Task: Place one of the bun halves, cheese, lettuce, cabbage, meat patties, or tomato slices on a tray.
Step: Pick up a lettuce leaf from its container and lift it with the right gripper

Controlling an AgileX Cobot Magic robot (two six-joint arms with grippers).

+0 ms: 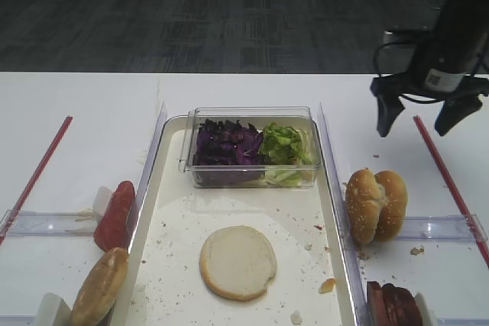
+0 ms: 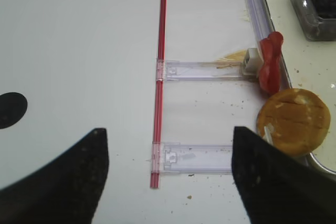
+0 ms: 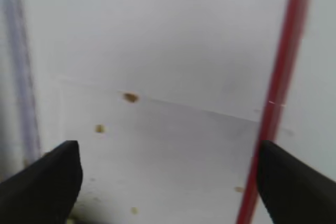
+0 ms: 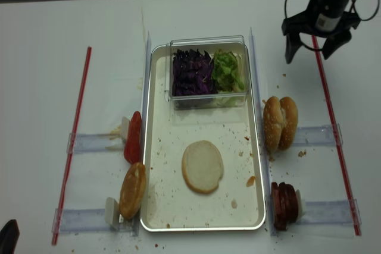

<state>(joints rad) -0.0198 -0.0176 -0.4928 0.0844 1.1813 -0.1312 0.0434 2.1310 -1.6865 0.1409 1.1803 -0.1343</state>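
The large white rectangular tray [image 1: 157, 211] with raised rim lies centred on the white table [image 1: 76, 127]. A small clear plastic box [image 1: 252, 146] at its far end holds dark purple shredded cabbage [image 1: 225, 143] beside light green lettuce [image 1: 284, 144]. One pale cream bun half [image 1: 238, 262] lies cut face up on the tray floor. Sesame-seeded bun halves [image 1: 376, 205] stand on edge right of the tray, dark reddish-brown meat patties [image 1: 393, 305] nearer. Red tomato slices [image 1: 114, 215] stand left of it. The black right gripper [image 1: 420, 118] hangs above the table, jaws wide, empty. The left gripper [image 2: 168, 174] jaws stand wide, empty.
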